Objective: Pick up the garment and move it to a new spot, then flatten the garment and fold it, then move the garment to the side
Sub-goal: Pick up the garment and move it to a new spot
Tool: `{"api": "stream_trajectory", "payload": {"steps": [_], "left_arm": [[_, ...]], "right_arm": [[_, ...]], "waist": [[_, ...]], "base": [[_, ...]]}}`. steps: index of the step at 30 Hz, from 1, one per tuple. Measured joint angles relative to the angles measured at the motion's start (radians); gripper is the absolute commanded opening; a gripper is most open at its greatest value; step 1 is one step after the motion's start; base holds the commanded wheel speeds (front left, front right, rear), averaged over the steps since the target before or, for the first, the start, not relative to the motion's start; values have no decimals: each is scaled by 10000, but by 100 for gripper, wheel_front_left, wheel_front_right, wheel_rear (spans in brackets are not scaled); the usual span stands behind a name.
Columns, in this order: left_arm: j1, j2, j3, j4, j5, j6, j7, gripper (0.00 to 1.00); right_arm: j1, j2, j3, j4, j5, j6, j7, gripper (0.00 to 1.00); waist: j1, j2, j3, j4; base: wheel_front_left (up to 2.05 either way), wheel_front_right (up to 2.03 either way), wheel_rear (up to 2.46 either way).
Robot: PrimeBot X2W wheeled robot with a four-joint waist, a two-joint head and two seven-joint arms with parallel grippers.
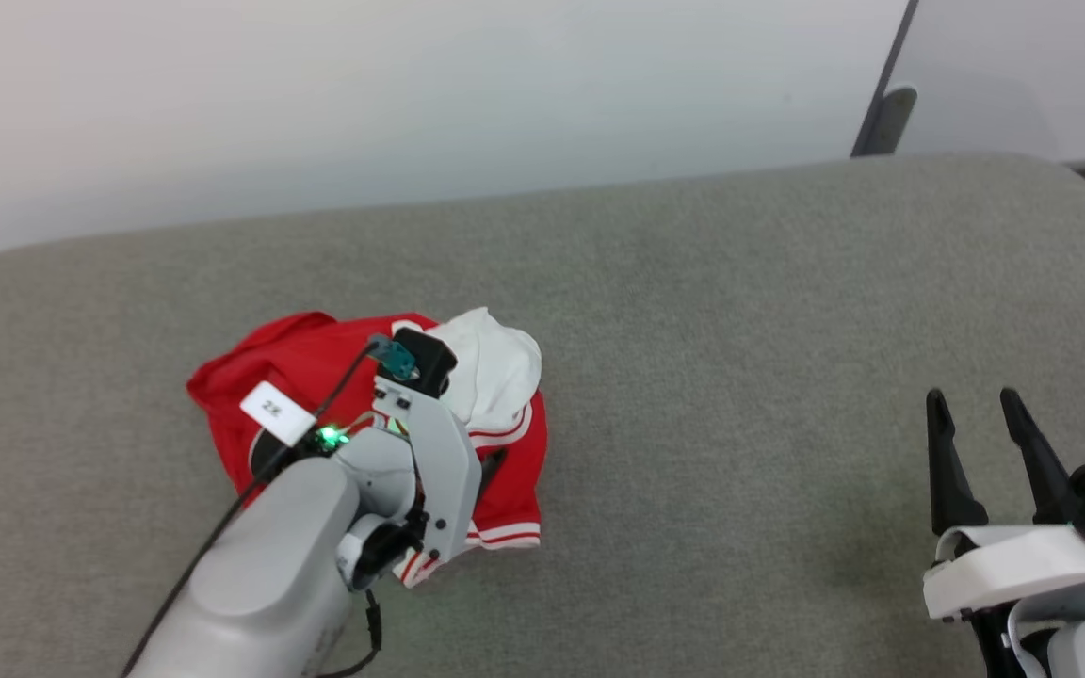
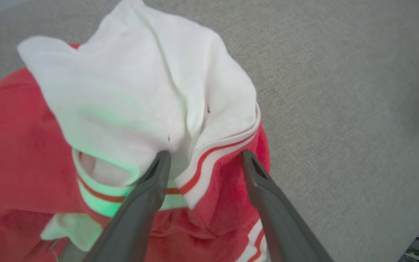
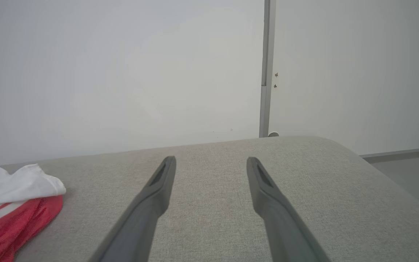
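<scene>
Head view: the shirt [image 1: 227,386] lies bunched in a heap on the grey table [image 1: 740,330], directly beneath the left arm [image 1: 316,527]. The arm's wrist block covers the middle of the heap and the fingers themselves, so the grip cannot be read here. The right pincer [image 1: 971,395] rests well off to the shirt's right, fingers spread wide and empty, probably parked clear so the left side has room. Left wrist view: the left pincer [image 2: 205,153] stands wide open, clamping nothing. Its near fingertip touches the fold where the white sleeve [image 2: 140,91] meets the striped trim [image 2: 209,160], and the far tip sits on red cloth just past that trim. The sleeve mounds up ahead of the tips, and bare table lies to the far finger's outer side. Judgement: the heap is unflattened and unfolded, and I cannot tell whether this spot is the new one. A green cast tints the trim. The chest letters are buried in folds, and the bottom and left edges cut the cloth off. Right wrist view: the right pincer [image 3: 211,158] is wide open over bare table. The shirt [image 3: 16,203] sits far to the left of its fingers, cropped by the frame, sleeve on top.
</scene>
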Motion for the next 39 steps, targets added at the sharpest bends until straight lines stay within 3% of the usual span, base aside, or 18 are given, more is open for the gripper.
{"api": "stream_trajectory", "payload": {"steps": [9,17,29,39], "left_arm": [[402,543,364,-1007,-167,61,-849,100],[1483,1363,1335,-2017,-303,625,-2638,100],[3453,2280,2568,-2876,-349,1020,-5689,100],[4838,2732,3536,-3078,-738,1208,-6941,100]], "right_arm": [[391,-136,56,2,8,0,107,100],[635,-311,119,86,102,0,25,100],[909,-591,-13,176,180,0,-251,100],[1073,-527,-303,19,77,0,-330,100]], "waist": [[0,0,-739,381],[0,0,-1146,778],[0,0,-1349,1225],[0,0,-1364,1505]], "base": [[0,0,0],[0,0,0],[0,0,0],[0,0,0]]}}
